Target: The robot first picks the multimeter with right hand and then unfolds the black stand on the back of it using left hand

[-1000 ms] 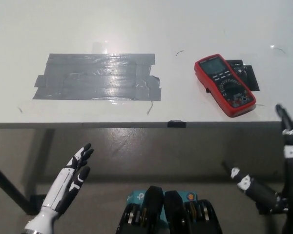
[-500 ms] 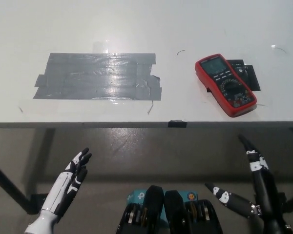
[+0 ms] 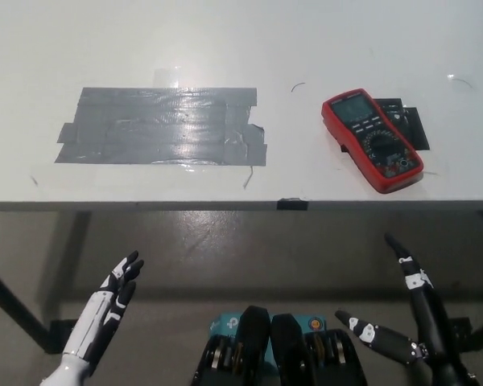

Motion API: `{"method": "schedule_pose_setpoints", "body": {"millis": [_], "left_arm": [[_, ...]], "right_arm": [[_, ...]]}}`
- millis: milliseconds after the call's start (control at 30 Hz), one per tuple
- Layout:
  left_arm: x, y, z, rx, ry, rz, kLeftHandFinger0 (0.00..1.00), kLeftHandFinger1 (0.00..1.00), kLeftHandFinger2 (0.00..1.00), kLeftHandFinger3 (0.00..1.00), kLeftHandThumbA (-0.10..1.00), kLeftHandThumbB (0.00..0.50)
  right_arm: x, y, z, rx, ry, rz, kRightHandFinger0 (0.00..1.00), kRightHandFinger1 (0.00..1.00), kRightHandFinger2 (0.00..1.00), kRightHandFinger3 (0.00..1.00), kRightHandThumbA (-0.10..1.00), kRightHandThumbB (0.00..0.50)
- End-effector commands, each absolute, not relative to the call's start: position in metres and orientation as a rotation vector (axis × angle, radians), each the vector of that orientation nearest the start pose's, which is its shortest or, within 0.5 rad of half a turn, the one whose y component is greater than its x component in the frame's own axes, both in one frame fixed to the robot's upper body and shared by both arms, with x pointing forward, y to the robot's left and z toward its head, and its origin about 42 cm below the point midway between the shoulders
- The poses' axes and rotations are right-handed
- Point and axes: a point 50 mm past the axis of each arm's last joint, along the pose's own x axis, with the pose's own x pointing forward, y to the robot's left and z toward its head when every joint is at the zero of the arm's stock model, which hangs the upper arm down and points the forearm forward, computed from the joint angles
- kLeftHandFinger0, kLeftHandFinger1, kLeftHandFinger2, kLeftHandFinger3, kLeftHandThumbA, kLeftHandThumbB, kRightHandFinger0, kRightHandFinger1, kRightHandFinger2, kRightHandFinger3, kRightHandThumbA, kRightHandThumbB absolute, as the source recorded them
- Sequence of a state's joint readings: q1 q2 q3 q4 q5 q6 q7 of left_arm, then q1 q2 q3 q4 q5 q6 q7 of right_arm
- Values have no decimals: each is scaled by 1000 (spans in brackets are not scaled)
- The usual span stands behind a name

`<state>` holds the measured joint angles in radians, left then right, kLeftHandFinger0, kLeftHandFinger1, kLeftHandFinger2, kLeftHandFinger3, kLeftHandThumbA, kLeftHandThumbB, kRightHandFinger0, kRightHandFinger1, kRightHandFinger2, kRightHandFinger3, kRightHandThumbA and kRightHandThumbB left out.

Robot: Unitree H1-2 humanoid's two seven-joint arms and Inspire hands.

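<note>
A red multimeter (image 3: 372, 139) lies face up on the white table (image 3: 225, 48), at its right near the front edge, angled with its display toward the back. A black piece shows under its right side. My black right hand (image 3: 406, 322) is open below the table's edge at the lower right, well short of the multimeter. At the lower left my white left hand (image 3: 105, 314) is also open, low and off the table.
A wide patch of grey tape (image 3: 163, 126) covers the table's left middle. A small black tab (image 3: 291, 204) sits on the front edge. Table legs (image 3: 16, 310) stand below at the left.
My right hand dropped from beside the table's right edge to low at the lower right. The left hand sank a little lower. The multimeter has not moved.
</note>
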<state>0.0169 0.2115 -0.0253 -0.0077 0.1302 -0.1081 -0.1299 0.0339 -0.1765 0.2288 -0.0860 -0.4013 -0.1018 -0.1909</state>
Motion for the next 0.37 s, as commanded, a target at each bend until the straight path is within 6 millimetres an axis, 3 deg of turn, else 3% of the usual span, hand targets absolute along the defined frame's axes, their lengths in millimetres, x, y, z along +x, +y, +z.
{"method": "schedule_pose_setpoints", "body": {"millis": [0, 67, 200, 333], "left_arm": [[280, 273, 111, 335, -96, -132, 1000, 1000, 1000, 1000, 1000, 160], [281, 274, 110, 341, -91, -134, 1000, 1000, 1000, 1000, 1000, 139], [262, 274, 104, 336, -66, -144, 1000, 1000, 1000, 1000, 1000, 100], [264, 273, 107, 334, -81, -140, 1000, 1000, 1000, 1000, 995, 83]], "right_arm": [[275, -202, 123, -492, -278, 90, 1000, 1000, 1000, 1000, 890, 229], [275, -202, 122, -493, -276, 90, 1000, 1000, 1000, 1000, 892, 228], [254, -206, 117, -482, -240, 96, 1000, 1000, 1000, 1000, 911, 233], [255, -209, 122, -475, -246, 90, 1000, 1000, 1000, 1000, 892, 231]]}}
